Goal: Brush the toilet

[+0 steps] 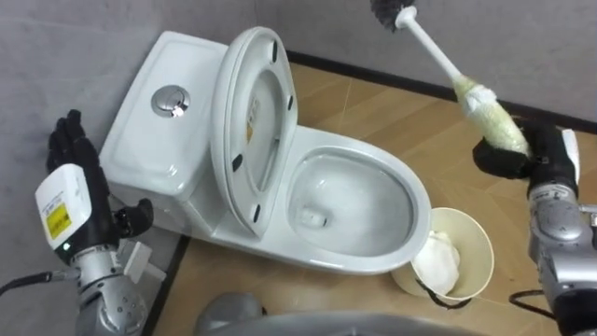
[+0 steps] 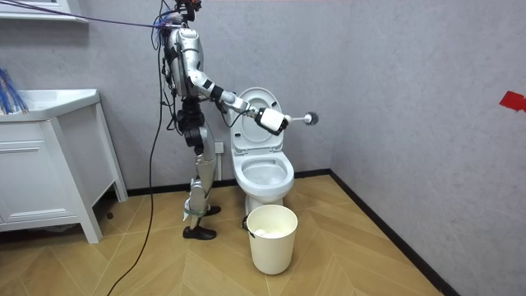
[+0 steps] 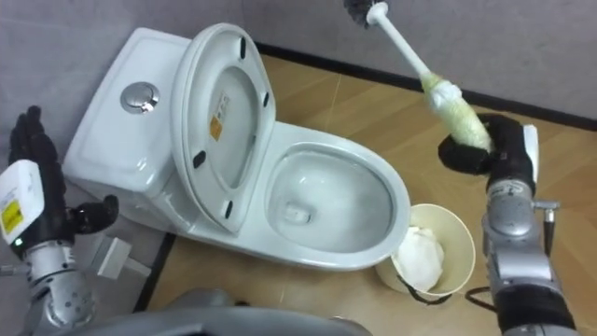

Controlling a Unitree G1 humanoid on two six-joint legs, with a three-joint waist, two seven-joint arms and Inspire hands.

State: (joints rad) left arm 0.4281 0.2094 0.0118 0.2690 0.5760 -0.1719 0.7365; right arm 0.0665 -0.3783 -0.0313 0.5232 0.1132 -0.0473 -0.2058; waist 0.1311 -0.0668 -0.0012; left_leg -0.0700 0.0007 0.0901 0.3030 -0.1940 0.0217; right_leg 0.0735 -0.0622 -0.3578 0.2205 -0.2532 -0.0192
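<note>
Fingers of right hand: closed round the pale padded grip end of the toilet brush. Brush pos.: held in the air, shaft slanting up and away from the hand, w/ dark bristle head at the far end, near the grey wall. Brush sits above and to the right of the toilet bowl and apart from it (no contact w/ rim).

Left hand: raised just beside the tank, on its left, fingers straight, holding nothing.

Toilet config.: seat and lid stand upright against the tank; round flush button on tank top.

Beside the bowl front, right side: waste bin standing on the wooden floor, w/ white crumpled material inside.

Room view: robot stands upright next to the toilet, on the room view's left of it. Right arm is stretched out over the bowl, brush approx. level and pointing to the room view's right. White cabinet at the room view's left, well apart from the toilet.
</note>
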